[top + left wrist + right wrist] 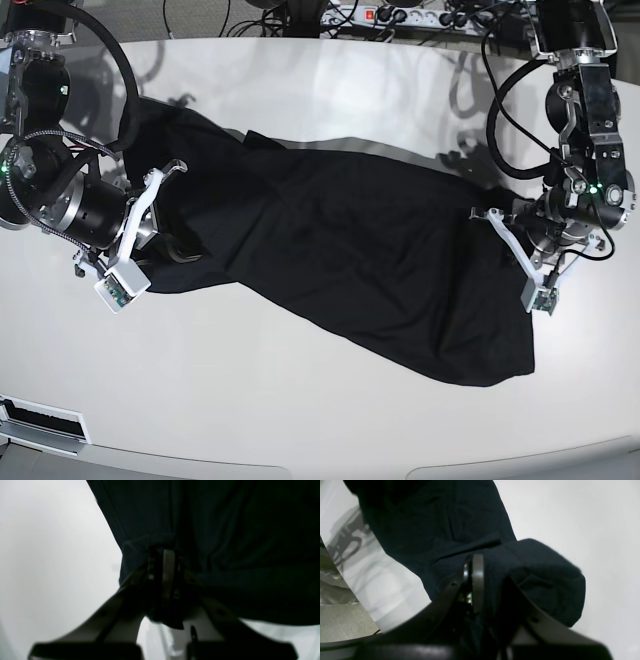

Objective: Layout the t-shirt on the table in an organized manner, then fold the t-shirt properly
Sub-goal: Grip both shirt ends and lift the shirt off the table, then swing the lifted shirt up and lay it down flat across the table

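Observation:
The black t-shirt [340, 260] lies stretched slantwise across the white table [320, 420], from back left to front right, with folds along it. My left gripper [478, 213], on the right of the base view, is shut on the shirt's right edge. In the left wrist view [163, 551] the fabric [225, 542] bunches between the closed fingers. My right gripper [172, 168], on the left of the base view, is shut on the shirt's left end. In the right wrist view [473, 557] a rolled lump of cloth [545, 580] hangs beside the fingers. No label shows.
Cables and a power strip [390, 15] lie along the table's back edge. The table's front edge [300, 468] curves near the bottom of the base view. The right wrist view shows the table's edge and grey floor [340, 622] at its lower left.

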You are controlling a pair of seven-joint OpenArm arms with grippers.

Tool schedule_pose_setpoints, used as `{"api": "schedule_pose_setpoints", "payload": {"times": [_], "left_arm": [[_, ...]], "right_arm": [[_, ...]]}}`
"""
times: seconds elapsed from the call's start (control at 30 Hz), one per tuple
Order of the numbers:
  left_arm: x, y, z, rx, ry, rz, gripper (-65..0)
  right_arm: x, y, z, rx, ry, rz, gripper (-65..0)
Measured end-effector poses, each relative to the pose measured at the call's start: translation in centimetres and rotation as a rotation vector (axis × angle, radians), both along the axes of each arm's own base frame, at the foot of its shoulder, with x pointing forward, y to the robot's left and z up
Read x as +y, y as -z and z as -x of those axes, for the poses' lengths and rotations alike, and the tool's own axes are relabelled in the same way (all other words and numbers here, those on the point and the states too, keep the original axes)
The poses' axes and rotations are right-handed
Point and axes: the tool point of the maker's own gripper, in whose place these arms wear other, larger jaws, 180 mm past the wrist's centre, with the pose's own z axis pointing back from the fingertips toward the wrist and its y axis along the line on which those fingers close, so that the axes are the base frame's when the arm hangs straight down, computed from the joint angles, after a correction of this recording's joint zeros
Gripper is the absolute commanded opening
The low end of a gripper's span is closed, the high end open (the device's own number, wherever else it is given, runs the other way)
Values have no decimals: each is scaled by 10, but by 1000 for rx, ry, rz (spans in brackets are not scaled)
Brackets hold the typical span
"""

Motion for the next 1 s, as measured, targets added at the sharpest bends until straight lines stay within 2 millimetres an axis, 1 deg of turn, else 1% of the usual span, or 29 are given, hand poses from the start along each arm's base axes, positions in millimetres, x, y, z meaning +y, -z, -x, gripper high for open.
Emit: {"api": "schedule_pose_setpoints", "payload": {"times": [0.07,0.17,0.27,0.37,0.43,0.5,0.53,0.6,0.7,0.77,0.87,1.0], "left_arm": [[-3,-1,1,-4,10,17,-650],[-12,0,6,10,97,48,-650],[-4,-7,7,13,163,30,-650],[8,-19,7,7,240,1,-650],[17,-28,8,10,287,-22,-650],[23,-36,8,8,330,-32,-650],[23,-42,8,-6,365,-28,-650],[18,-51,11,-14,445,-4,-650],[14,-64,16,-14,545,14,-650],[17,-76,15,-37,589,6,-650],[29,-100,5,-70,608,-50,-650],[43,-147,-12,-141,625,-122,-650]], "right_arm": [[-1,1,-1,-2,3,8,-650],[-10,4,-4,-16,21,61,-650],[-21,0,-9,-45,43,84,-650],[-42,-7,-15,-66,101,92,-650],[-58,-17,-19,-92,151,75,-650],[-69,-33,-21,-120,183,13,-650],[-73,-42,-22,-137,192,-27,-650],[-77,-56,-20,-143,190,-95,-650],[-77,-61,-12,-106,152,-126,-650],[-78,-60,-8,-81,133,-115,-650],[-78,-63,-8,-83,125,-118,-650],[-78,-64,-7,-85,119,-125,-650]]}}
